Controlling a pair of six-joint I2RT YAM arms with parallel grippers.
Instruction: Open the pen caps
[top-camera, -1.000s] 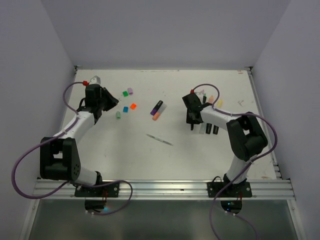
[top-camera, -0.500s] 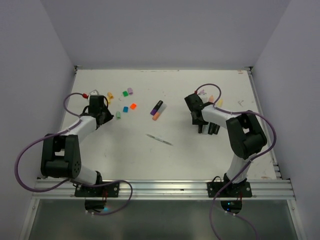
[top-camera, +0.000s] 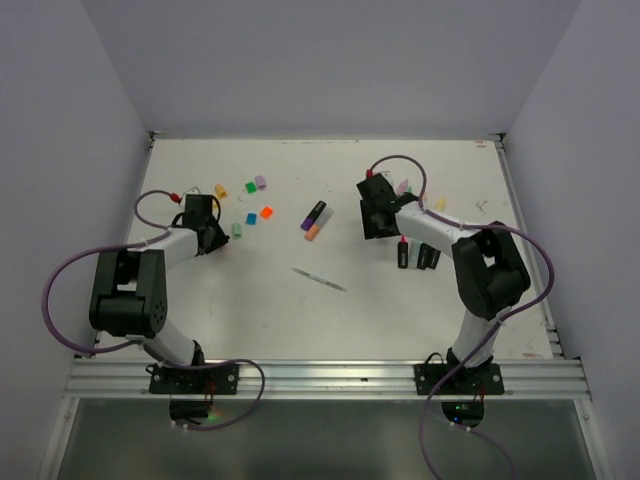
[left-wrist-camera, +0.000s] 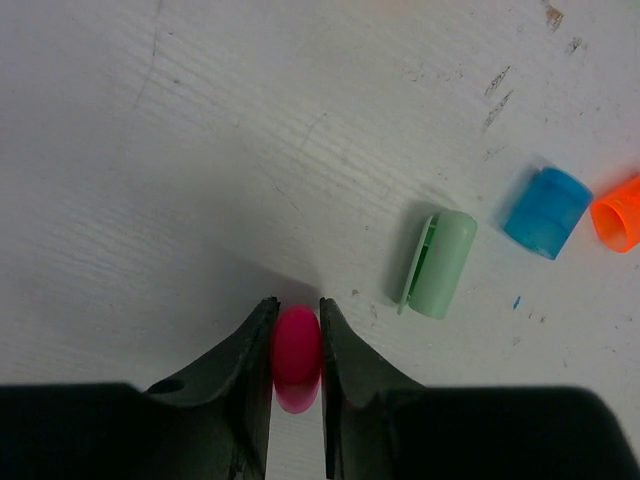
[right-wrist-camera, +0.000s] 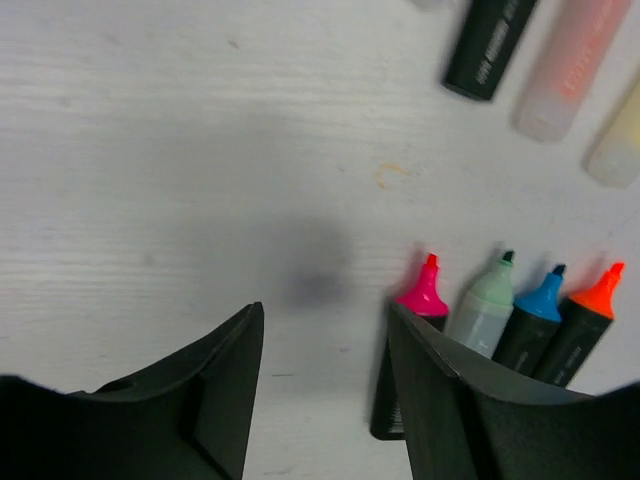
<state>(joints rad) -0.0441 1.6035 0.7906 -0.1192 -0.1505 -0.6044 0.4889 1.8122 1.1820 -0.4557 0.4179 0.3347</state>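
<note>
L gripper (left-wrist-camera: 296, 310) clamped on stubby glossy pink cap (left-wrist-camera: 296, 345), far-left part of bench, apart from left edge; pale-green cap (left-wrist-camera: 438, 263) just beside, blue cap (left-wrist-camera: 546, 211) & orange cap (left-wrist-camera: 620, 213) beyond; R gripper (right-wrist-camera: 325, 312) jaws apart by uncapped pens (right-wrist-camera: 487, 300), right half.

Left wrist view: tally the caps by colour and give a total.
pink cap: 1, gripped by the left gripper
pale green cap: 1
blue cap: 1
orange cap: 1
Total: 4
</note>
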